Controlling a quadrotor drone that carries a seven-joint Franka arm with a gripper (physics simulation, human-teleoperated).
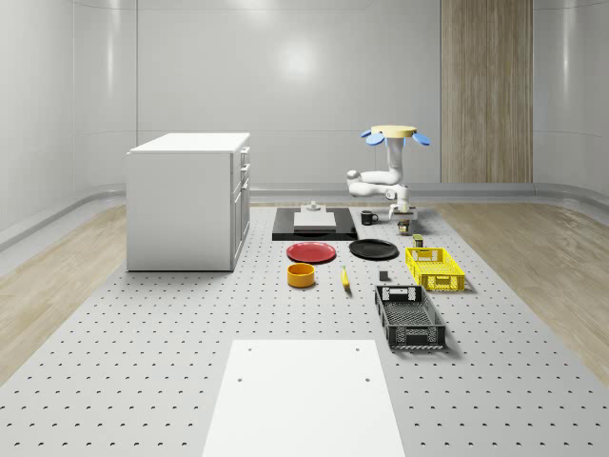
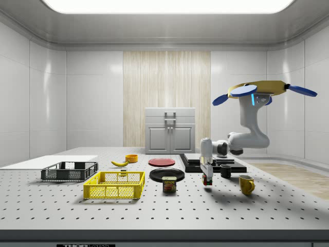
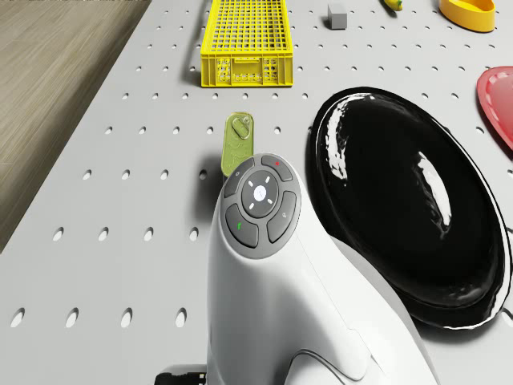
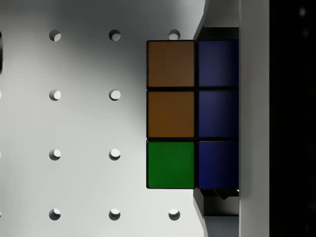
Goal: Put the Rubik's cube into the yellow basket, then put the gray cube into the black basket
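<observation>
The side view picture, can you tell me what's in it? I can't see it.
A drone hovers above a holed table, its white arm reaching down so the gripper is at the Rubik's cube. Toward the side view's left sit a yellow basket and a black basket.

- The drone (image 2: 264,90) hovers above the perforated table's (image 1: 143,324) far side, rotors level.
- Its white arm (image 2: 249,135) hangs down, elbow bent, forearm reaching sideways.
- The gripper (image 2: 207,180) points straight down, just above the surface, fingers clamped on the Rubik's cube (image 4: 192,114).
</observation>
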